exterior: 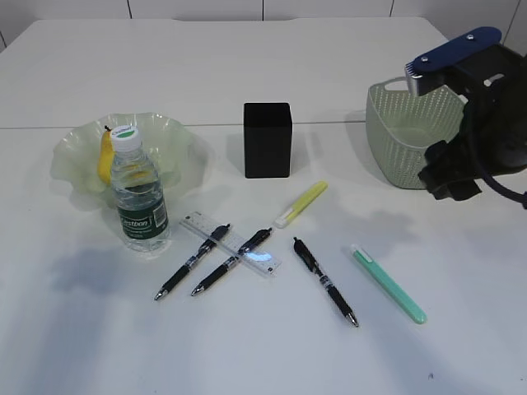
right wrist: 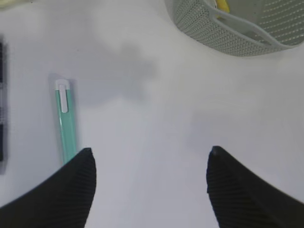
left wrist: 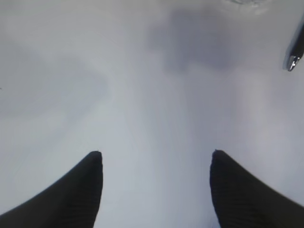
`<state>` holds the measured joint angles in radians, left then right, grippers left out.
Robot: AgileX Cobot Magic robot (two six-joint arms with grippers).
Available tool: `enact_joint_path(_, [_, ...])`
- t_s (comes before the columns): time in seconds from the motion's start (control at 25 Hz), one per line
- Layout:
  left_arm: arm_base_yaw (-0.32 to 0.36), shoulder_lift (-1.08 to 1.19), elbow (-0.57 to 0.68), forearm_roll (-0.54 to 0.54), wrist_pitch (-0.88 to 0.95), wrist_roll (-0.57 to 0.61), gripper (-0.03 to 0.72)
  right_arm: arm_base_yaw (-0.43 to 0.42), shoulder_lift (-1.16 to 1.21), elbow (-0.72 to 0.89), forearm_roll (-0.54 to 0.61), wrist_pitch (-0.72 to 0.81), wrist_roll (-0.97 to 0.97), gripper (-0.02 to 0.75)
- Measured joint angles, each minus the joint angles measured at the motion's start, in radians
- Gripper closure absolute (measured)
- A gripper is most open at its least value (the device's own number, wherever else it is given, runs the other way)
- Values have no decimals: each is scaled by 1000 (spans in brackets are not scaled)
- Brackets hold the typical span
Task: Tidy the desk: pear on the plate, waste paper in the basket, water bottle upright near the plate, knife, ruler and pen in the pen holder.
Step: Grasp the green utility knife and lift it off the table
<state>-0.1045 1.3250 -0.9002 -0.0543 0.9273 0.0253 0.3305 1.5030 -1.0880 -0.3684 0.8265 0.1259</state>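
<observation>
The yellow pear (exterior: pixel 105 156) lies in the wavy glass plate (exterior: pixel 177 136) at the left. Just in front of the plate, the water bottle (exterior: pixel 140 197) stands upright. The black pen holder (exterior: pixel 268 140) is at mid-table and the green basket (exterior: pixel 403 136) at the right. The clear ruler (exterior: pixel 235 244) lies under two black pens (exterior: pixel 191 262); a third pen (exterior: pixel 325 281) and the teal knife (exterior: pixel 389 283) lie to their right. My right gripper (right wrist: pixel 149 159) hangs open over bare table, between the knife (right wrist: pixel 65 118) and the basket (right wrist: pixel 237 28). My left gripper (left wrist: pixel 156 159) is open over bare table. Waste paper is in the basket.
A yellow highlighter (exterior: pixel 301 203) lies in front of the pen holder. The right arm (exterior: pixel 473 107) stands before the basket's right side. A yellow scrap (right wrist: pixel 221 4) shows inside the basket. A pen tip (left wrist: pixel 293 59) shows at the left wrist view's upper right edge.
</observation>
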Motion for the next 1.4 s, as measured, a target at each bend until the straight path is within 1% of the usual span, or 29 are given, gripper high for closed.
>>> enact_joint_path(0.08, [0,0,0,16,-4,-18,195,0,0,0,17,0,2,201])
enact_joint_path(0.2, [0,0,0,22,-45,-85,195,0,7,-4,35,11,-1,201])
enact_joint_path(0.28, [0,2,0,22,-84,-139,195,0,32,-24,52,49,-14,201])
enact_joint_path(0.32, [2,5,0,22,-113,-174,193,0,66,-64,72,88,-30,201])
enact_joint_path(0.4, [8,7,0,22,-123,-183,192,0,84,-84,79,103,-34,201])
enact_joint_path(0.52, [49,14,0,22,-142,-194,190,0,139,-160,93,148,-56,201])
enact_joint_path(0.64, [126,36,0,8,-157,-204,189,0,199,-238,109,200,-89,201])
enact_joint_path(0.72, [164,48,0,-9,-157,-207,188,0,238,-272,140,215,-118,201])
enact_joint_path(0.76, [173,50,0,-9,-157,-208,188,0,258,-286,163,217,-137,201])
enact_joint_path(0.84, [177,52,0,-12,-153,-208,188,0,301,-308,204,236,-166,201])
enact_joint_path(1.0, [179,52,0,-8,-153,-210,188,0,376,-316,241,256,-193,201])
enact_joint_path(1.24, [180,52,0,12,-149,-210,188,0,456,-316,300,244,-242,201])
enact_joint_path(1.4, [180,52,0,14,-149,-210,188,0,492,-316,313,224,-260,201])
